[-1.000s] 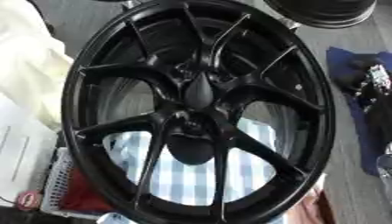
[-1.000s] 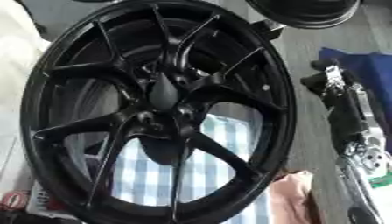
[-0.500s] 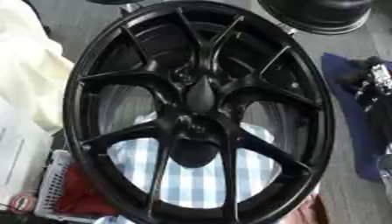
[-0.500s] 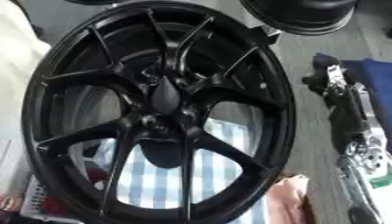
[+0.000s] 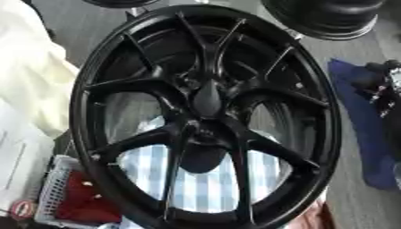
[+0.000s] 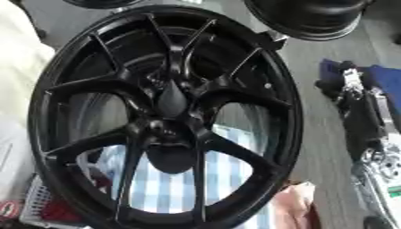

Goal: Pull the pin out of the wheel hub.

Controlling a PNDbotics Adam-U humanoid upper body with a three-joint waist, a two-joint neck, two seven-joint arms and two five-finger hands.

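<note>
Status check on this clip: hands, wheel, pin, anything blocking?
Black wheel fills the view, spokes facing camera. Pin not distinguishable at the dark hub. Right arm at right edge, hand state unclear; left hand unseen. Nothing in front of the hub.

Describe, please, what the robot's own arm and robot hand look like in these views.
The right arm is mostly black, with a shiny silver metal section nearer the robot. Its robot hand is a dark shape with small pale fittings. No left arm shows.

Workshop; spare wheels [image 6: 309, 18]; tools [image 6: 362, 105]
</note>
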